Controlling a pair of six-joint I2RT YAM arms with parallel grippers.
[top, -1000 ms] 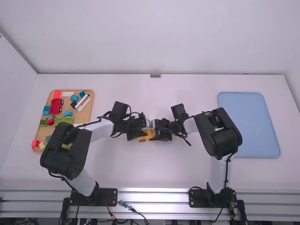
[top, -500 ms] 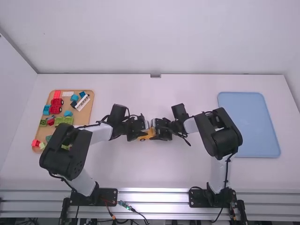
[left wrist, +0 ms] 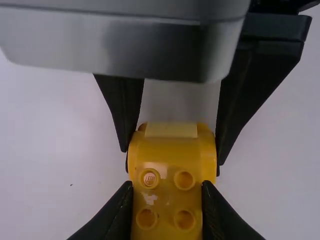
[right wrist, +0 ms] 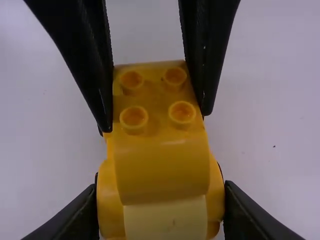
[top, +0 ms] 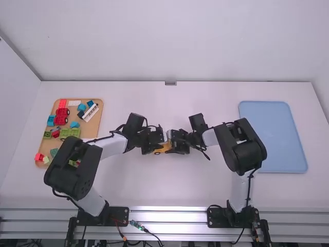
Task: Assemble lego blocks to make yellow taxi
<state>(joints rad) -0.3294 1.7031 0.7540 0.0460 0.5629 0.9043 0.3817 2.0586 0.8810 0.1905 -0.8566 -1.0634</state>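
Item, one yellow taxi (top: 163, 148), low over or on the white table (top: 133, 180) between my two grippers and touched by both; whether it rests on the table I cannot tell. A dark wheel (top: 157, 153) shows on its near side. Item, my left gripper (top: 156, 146), drawn in from the left, closed on the taxi's studded end, one finger to each side. Item, my right gripper (top: 174, 146), opposite, closed on the rounded end, likewise one finger to each side. Parts noted: four round studs (right wrist: 182, 112) in two rows of two; next to them a smooth curved yellow hood (right wrist: 160, 165); beyond that, between the tips of my right gripper (right wrist: 161, 191), a pale yellow panel (right wrist: 165, 220). Left of the arms, a tan tray (top: 91, 128) of loose stock: a red wheeled block (top: 61, 116), a green block (top: 70, 132), a white block (top: 90, 112), a blue block (top: 82, 107) and other small pieces. Far right, one light blue tray (top: 272, 134), flat on the table.
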